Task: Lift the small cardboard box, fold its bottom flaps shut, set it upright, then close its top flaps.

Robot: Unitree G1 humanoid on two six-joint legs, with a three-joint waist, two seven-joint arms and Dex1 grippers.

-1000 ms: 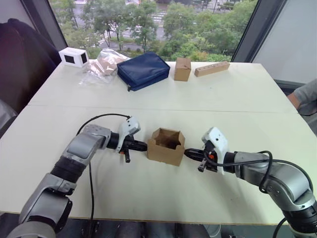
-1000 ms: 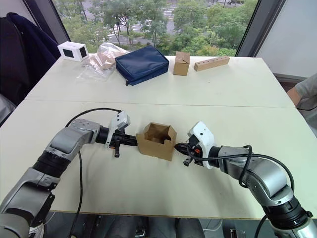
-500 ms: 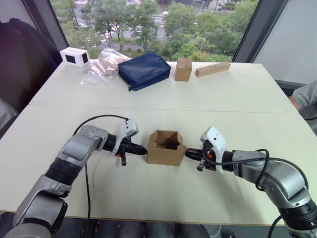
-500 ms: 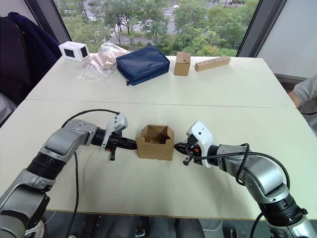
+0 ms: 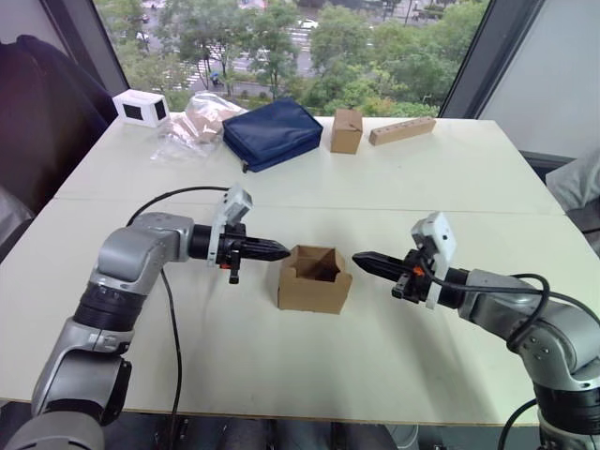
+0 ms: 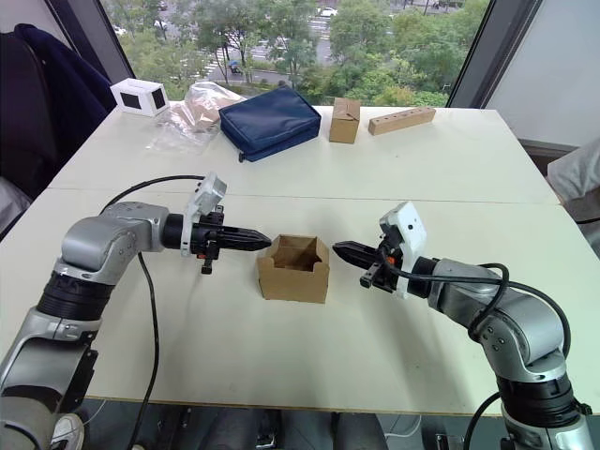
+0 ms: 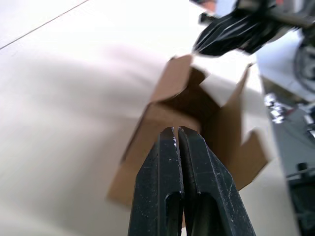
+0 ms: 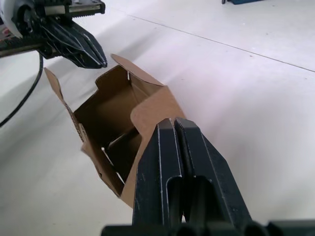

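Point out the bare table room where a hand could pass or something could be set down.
Free: the near strip of table in front of the small cardboard box, and the right half beyond the right gripper. Crowded: the far left edge, with the blue bag, plastic wrap and white box.

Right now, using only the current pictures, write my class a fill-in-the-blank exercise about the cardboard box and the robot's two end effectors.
1. The small cardboard box stands on the table with its top flaps ____.
2. The fingers of the left end effector are ____.
3. The box sits ____ the left end effector and the right end effector.
4. Neither end effector is ____ the box.

Missing words: open; shut; between; touching
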